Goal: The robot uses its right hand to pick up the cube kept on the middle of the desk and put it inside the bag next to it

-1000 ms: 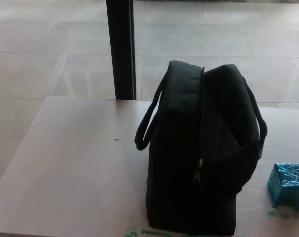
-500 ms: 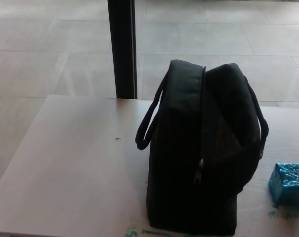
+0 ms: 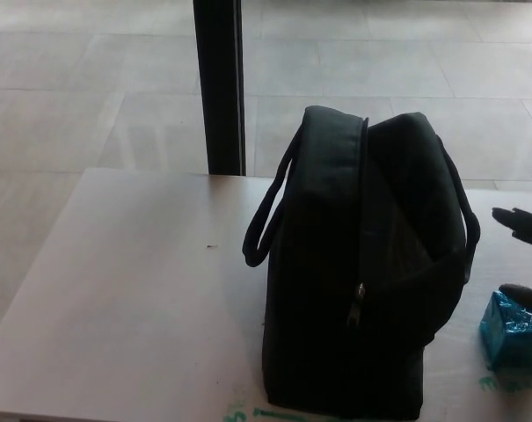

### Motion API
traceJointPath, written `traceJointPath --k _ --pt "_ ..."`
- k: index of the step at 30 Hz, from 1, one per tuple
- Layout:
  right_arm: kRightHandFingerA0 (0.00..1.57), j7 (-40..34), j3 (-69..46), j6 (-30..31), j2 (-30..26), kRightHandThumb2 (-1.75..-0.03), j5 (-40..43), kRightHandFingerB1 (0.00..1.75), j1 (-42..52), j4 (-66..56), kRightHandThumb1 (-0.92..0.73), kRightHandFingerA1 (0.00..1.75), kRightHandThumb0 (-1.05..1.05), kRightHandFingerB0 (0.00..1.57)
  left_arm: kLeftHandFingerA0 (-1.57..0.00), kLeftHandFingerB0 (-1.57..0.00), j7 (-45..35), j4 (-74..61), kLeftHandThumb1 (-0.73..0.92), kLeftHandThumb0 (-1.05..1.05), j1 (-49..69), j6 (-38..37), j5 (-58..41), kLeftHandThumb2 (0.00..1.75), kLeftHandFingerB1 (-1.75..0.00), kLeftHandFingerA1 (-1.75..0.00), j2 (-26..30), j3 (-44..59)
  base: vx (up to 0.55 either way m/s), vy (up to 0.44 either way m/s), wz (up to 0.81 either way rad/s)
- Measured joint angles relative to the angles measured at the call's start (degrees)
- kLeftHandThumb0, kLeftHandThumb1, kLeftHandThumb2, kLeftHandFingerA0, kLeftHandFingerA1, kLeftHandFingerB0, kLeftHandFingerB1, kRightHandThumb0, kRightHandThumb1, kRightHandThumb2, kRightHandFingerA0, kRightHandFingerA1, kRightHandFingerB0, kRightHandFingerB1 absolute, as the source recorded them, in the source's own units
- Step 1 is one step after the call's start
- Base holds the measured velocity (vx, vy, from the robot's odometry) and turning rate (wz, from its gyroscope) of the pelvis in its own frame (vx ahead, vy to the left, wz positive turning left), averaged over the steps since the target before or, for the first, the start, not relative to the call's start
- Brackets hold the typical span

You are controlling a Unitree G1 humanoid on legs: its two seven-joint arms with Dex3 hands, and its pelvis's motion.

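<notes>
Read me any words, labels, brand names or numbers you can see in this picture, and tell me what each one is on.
No text can be read.
Desk: green marks along the near edge, cut off and too blurred to read.
Cube: blue with a pale pattern, no letters visible.
Bag: plain black, no label or brand showing.
Right hand: no markings visible.

The bag (image 3: 358,264) stood upright on the desk (image 3: 134,290), toward its near right part. The cube (image 3: 514,332) sat on the desk just to the bag's right, apart from it. The right hand (image 3: 525,255) hung right of the bag, above the cube. A post (image 3: 219,86) rose behind the bag, beyond the desk's far edge.
</notes>
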Motion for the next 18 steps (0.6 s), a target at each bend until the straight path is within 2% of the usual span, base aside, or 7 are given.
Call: traceJointPath --k 17,18 --pt "0.0 0.24 2.29 -0.46 0.95 -1.0 -7.91 0.04 0.01 8.01 -0.6 0.0 -1.03 0.0 -0.28 -0.25 0.26 -0.36 0.81 -0.72 -0.62 0.58 -0.11 0.65 -0.32 -0.41 0.73 -0.18 0.0 0.0 0.0" --pt "0.0 0.26 2.37 -0.5 1.03 -0.96 -8.07 0.06 0.01 8.0 -0.56 0.0 -0.98 0.01 -0.28 -0.25 0.27 -0.38 0.81 -0.72 -0.71 0.62 -0.13 0.65 -0.32 -0.41 0.73 -0.18 0.0 0.0 0.0"
